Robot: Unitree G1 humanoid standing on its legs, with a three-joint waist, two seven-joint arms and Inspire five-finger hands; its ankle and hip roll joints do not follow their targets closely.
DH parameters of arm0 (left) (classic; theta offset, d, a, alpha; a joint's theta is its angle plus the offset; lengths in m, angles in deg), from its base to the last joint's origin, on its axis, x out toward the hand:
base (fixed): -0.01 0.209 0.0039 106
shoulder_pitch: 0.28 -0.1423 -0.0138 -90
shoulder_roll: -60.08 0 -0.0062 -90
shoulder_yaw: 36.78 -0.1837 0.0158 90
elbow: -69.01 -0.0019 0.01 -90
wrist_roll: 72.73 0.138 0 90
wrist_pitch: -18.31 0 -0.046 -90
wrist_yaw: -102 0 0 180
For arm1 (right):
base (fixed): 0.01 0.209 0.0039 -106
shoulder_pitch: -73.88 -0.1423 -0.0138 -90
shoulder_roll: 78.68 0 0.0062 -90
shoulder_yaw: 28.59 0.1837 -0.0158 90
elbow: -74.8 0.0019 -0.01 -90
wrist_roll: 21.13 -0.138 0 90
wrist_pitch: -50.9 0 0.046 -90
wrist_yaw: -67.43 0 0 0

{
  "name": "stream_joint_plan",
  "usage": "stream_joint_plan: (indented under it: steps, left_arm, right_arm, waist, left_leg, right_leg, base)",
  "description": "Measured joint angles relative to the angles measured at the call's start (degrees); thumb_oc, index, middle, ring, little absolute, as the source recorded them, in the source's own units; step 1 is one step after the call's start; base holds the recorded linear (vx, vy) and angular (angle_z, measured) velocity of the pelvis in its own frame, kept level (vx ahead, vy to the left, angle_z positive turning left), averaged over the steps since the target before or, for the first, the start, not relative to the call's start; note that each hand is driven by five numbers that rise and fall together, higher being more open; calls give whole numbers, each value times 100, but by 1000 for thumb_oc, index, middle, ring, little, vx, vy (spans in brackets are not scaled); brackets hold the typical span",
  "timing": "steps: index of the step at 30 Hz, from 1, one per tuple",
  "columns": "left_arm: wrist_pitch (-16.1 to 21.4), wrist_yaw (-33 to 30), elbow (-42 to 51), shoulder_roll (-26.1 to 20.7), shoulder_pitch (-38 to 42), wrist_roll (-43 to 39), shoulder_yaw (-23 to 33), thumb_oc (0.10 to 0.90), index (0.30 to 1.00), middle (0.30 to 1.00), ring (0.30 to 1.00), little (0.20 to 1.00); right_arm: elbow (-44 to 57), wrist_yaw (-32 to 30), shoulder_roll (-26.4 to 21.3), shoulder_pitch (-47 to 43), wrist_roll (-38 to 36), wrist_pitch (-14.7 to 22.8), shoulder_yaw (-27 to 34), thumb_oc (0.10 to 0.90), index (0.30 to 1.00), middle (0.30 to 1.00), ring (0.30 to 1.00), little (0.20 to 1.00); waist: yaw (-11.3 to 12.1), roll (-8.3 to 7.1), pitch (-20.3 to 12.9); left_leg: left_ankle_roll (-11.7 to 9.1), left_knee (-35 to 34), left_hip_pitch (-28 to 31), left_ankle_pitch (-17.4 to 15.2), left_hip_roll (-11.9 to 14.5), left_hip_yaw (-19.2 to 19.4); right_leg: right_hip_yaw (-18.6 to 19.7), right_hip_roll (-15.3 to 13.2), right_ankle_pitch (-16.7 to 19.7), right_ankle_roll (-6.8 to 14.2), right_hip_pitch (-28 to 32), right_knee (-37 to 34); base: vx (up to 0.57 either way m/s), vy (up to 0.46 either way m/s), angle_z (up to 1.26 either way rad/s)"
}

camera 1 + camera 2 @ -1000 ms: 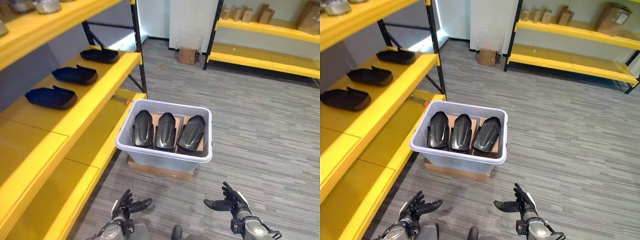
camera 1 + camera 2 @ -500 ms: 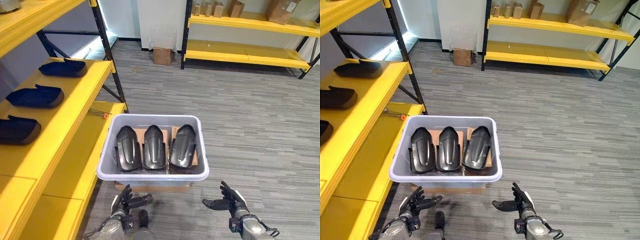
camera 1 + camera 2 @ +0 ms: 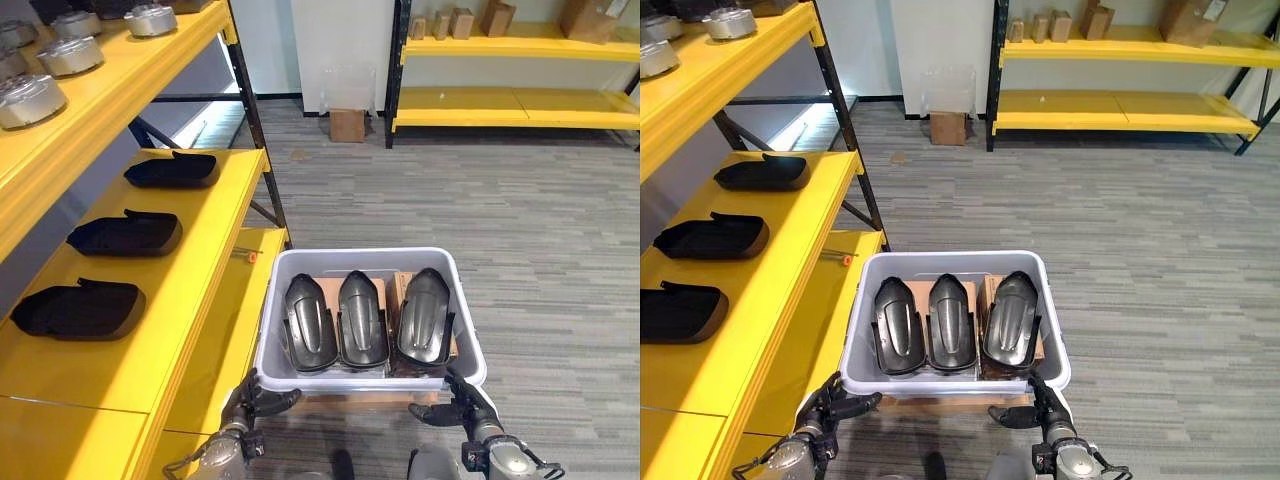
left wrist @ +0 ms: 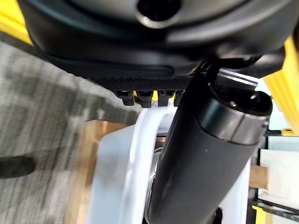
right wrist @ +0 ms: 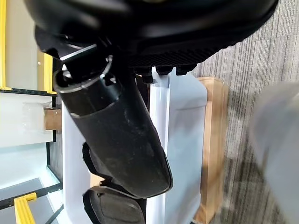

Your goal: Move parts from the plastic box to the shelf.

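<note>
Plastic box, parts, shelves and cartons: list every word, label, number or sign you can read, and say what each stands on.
No text can be read.
Plastic box: no label visible.
Parts in the box: no lettering visible.
Parts on the shelf: no lettering visible.
Cardboard cartons on the far shelf: a pale label, too small to read.
Carton on the floor: no marks that can be made out.

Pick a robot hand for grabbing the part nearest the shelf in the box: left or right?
Left, probably. The left robot hand sits open at the plastic box's shelf-side front corner, right below the leftmost part and beside the yellow shelf. The right robot hand is at the opposite corner.
</note>
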Motion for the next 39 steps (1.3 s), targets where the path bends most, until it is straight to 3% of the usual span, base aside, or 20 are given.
stream_joint_plan:
  steps: [2, 4, 8, 9, 14, 19, 26, 31, 39]
  left_arm:
    - [36, -10, 26, -7, -2, 0, 9, 900, 1000, 1000, 1000, 1000]
    - [35, -14, 0, 17, -4, 15, 20, 900, 1000, 1000, 1000, 1000]
    - [52, -14, -12, -43, -126, 29, 92, 900, 1000, 1000, 1000, 1000]
    - [48, 8, 17, -20, -170, 114, 100, 900, 1000, 1000, 1000, 1000]
    - [28, 15, 15, 36, -293, 121, 85, 900, 1000, 1000, 1000, 1000]
    - [26, -13, 19, 46, -413, 121, 66, 900, 1000, 1000, 1000, 1000]
    - [28, -18, 71, 125, -583, 122, 287, 900, 1000, 1000, 1000, 1000]
    - [29, -10, 226, 259, -711, 125, 354, 900, 1000, 1000, 1000, 1000]
    - [70, 4, 446, 253, -875, 169, 439, 900, 1000, 1000, 1000, 1000]
  right_arm:
    - [9, 4, 25, 6, -3, -3, -1, 900, 1000, 1000, 1000, 1000]
    - [16, 28, 49, 74, -3, 9, -2, 900, 1000, 1000, 1000, 1000]
    - [-11, 127, 101, 205, -4, 2, -38, 900, 1000, 1000, 1000, 1000]
    - [-12, 132, 94, 214, -4, -2, -39, 900, 1000, 1000, 1000, 1000]
    - [-25, 138, 81, 150, -4, -7, -40, 900, 1000, 1000, 1000, 1000]
    - [-12, 138, 68, 152, -5, -6, -36, 900, 1000, 1000, 1000, 1000]
    - [739, 110, -104, 242, 10, -6, 134, 900, 1000, 1000, 1000, 1000]
    - [1778, 50, -340, 361, 568, 164, 757, 900, 1000, 1000, 1000, 1000]
    - [1986, 60, -465, 440, 904, 292, 995, 900, 1000, 1000, 1000, 1000]
  waist:
    - [19, -62, -21]
    - [9, -145, 8]
    - [171, -380, -80]
    - [156, -306, -105]
    - [162, -202, -174]
    - [187, -230, -290]
    - [160, -259, -349]
    - [156, -316, -352]
    - [166, -375, -380]
  left_leg:
    - [-121, -36, 25, -3, -18, -19]
    - [-163, -76, 39, 44, -24, -122]
    - [-341, -145, 207, 13, -8, -192]
    - [-450, -155, 210, 16, 121, -208]
    - [-633, -397, 231, 113, 374, -232]
    - [-767, -643, 419, 237, 543, -220]
    - [-779, -642, 460, 261, 621, -120]
    - [-803, -667, 448, 169, 625, -115]
    - [-794, -668, 288, 223, 622, -91]
  right_leg:
    - [-199, 4, 69, 28, 64, -1017]
    - [-80, 80, 349, 94, 356, -1820]
    - [-168, 150, 721, 110, 1196, -2634]
    - [-345, 311, 1007, 46, 1421, -3063]
    - [-378, 624, 1116, -106, 1560, -3475]
    - [-385, 856, 1220, -224, 1780, -3856]
    - [-356, 954, 1288, -280, 1855, -4046]
    - [-346, 967, 1308, -286, 1892, -4089]
    - [-294, 967, 1327, -287, 1717, -4087]
  base:
    - [36, -47, 0]
    - [67, -70, 23]
    - [97, -92, 11]
    - [68, -89, -7]
    - [49, -73, -3]
    - [42, -69, -4]
    - [28, -59, -5]
    - [7, -6, 0]
    - [13, -5, -3]
